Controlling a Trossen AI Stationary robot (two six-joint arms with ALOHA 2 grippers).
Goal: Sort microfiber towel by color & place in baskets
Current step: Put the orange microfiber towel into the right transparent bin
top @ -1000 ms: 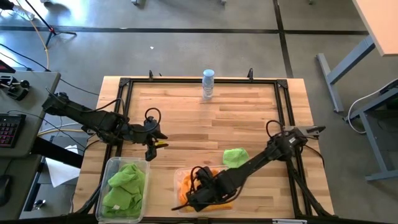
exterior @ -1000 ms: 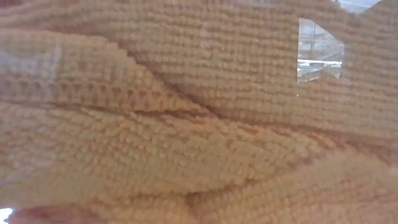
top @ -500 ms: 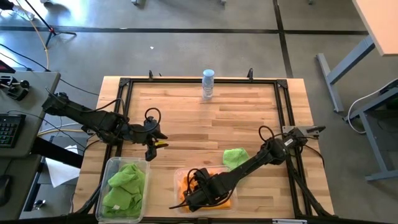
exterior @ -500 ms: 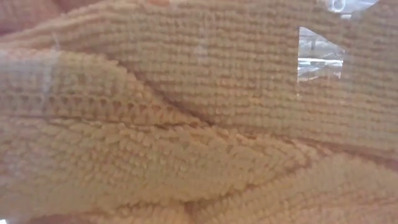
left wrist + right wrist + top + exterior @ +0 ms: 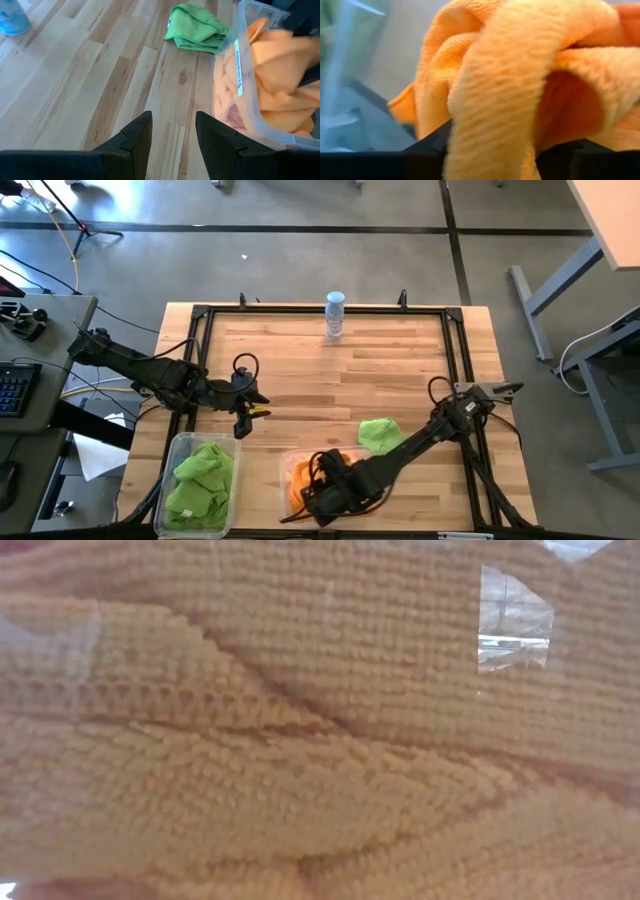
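Orange microfiber towels fill the clear basket near the table's front edge, and they press against its wall in the low view. My right gripper hangs open over them, pointing down. Green towels lie in the left basket. One green towel lies loose on the table, just behind the orange basket. My left gripper hovers open and empty above bare wood, left of the orange basket. My right gripper comes from above into the orange basket. A thick fold of orange towel lies between its spread fingers and hides their tips. Whether the fingers still touch the fold, I cannot tell. The towel rests on the pile in the basket.
A small clear bottle stands at the table's far edge. A black frame runs around the tabletop. Bare wood lies between the bottle and the baskets. Floor and desks surround the table.
My right gripper has stayed over the orange basket while its forearm swung slightly and came back. The orange towels against the basket wall have shifted a little. My left arm has kept still.
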